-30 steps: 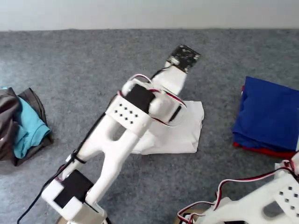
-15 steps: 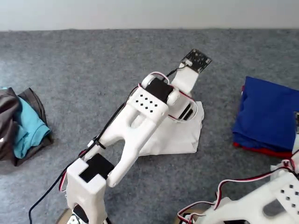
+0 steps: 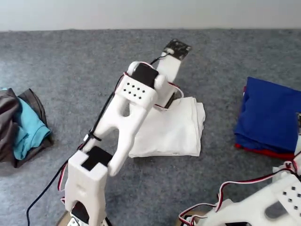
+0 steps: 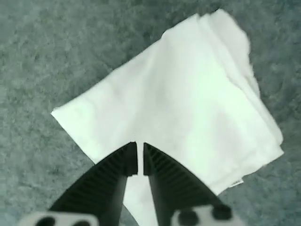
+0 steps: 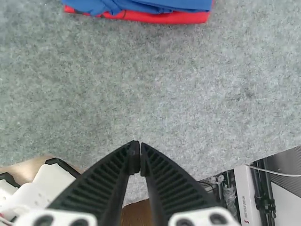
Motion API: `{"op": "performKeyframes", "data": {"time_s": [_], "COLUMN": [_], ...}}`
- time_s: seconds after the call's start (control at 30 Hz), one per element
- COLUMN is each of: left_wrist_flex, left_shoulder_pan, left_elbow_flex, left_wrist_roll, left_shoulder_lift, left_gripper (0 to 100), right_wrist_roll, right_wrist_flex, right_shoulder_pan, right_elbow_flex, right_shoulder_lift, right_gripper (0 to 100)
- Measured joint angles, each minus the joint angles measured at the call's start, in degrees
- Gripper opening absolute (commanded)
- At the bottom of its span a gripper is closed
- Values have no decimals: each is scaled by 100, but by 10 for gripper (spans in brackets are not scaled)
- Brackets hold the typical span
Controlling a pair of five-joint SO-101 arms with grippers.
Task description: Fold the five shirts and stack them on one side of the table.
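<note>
Swinging back from its lean toward the stack side half a second ago, the left arm (image 3: 136, 108) now has its wrist farther from the blue shirt (image 3: 270, 113), and more of the white shirt (image 3: 174, 132) lies uncovered on the grey desk (image 3: 70, 70) than in either earlier frame. The white shirt itself seems hardly shifted; it lies mid-desk as a flat, folded rectangle with layered edges along one side. In the left wrist view the left jaws are closed to a thin slit and hold nothing, hanging above the white cloth near one of its edges. The right arm (image 3: 263, 202) sits low at the near corner as before, and the right jaws are likewise closed and empty over bare desk, with the red shirt (image 5: 141, 18) at the far edge of that view. The blue shirt rests on the red one at one side of the desk, well apart from the white one. A teal shirt (image 3: 28, 127) and a dark shirt (image 3: 7, 122) lie crumpled together at the opposite side. By this reading the white shirt's fold is likely finished and it awaits moving to the stack, with two shirts not yet folded.
</note>
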Motion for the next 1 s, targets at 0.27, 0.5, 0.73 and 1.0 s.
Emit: {"op": "performKeyframes", "data": {"time_s": [0.27, 0.5, 0.73, 1.0], "left_wrist_flex": [316, 334, 343, 343], "left_shoulder_pan": [651, 1644, 2171, 1802], "left_elbow_flex": [0, -202, -1125, -1538], "left_wrist_roll": [-53, -62, -53, -62], "left_shoulder_lift": [905, 1688, 2356, 1934], "left_gripper": [14, 14, 14, 14], "right_wrist_roll": [0, 0, 0, 0], "right_wrist_flex": [0, 0, 0, 0], "right_shoulder_pan": [0, 0, 0, 0], "right_elbow_flex": [0, 0, 0, 0], "right_shoulder_lift": [0, 0, 0, 0], "right_gripper": [15, 15, 15, 15]}}
